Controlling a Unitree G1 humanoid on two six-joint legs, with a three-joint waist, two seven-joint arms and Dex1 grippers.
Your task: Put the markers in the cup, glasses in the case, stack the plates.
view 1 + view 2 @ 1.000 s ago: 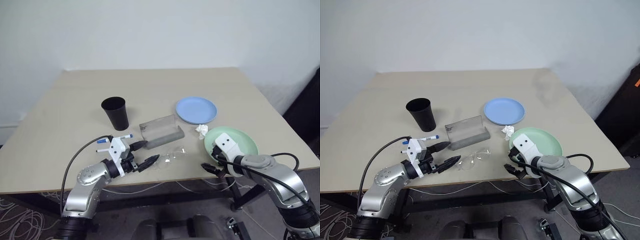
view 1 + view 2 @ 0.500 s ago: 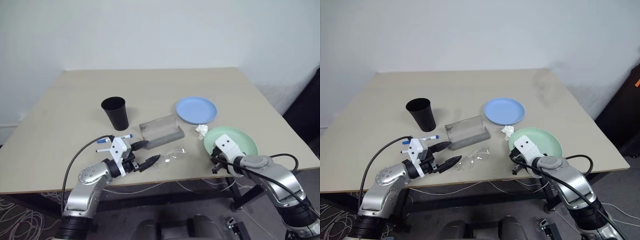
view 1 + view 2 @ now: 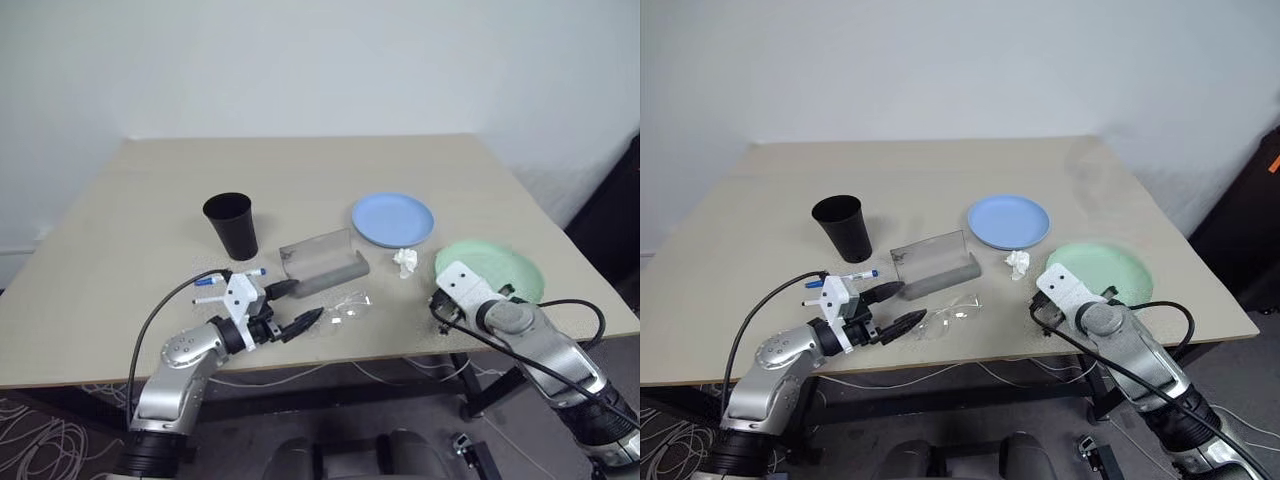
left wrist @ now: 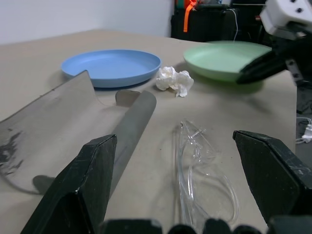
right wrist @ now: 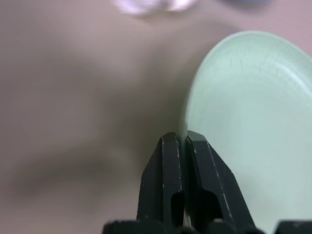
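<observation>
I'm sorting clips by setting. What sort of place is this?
Probably a lab or test room, not a home: a bare beige table against a plain white wall, loose cables on the floor, and dark equipment with an orange strap nearby.

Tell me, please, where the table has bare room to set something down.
The far half of the table behind the cup and blue plate is bare, as is the left side beside the cup. It is crowded around the case, glasses, tissue and green plate.

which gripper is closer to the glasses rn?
Left. The left gripper is open, right beside the glasses, which lie ahead between its fingers. The right gripper is farther off, shut on the mint green plate rim.
</observation>
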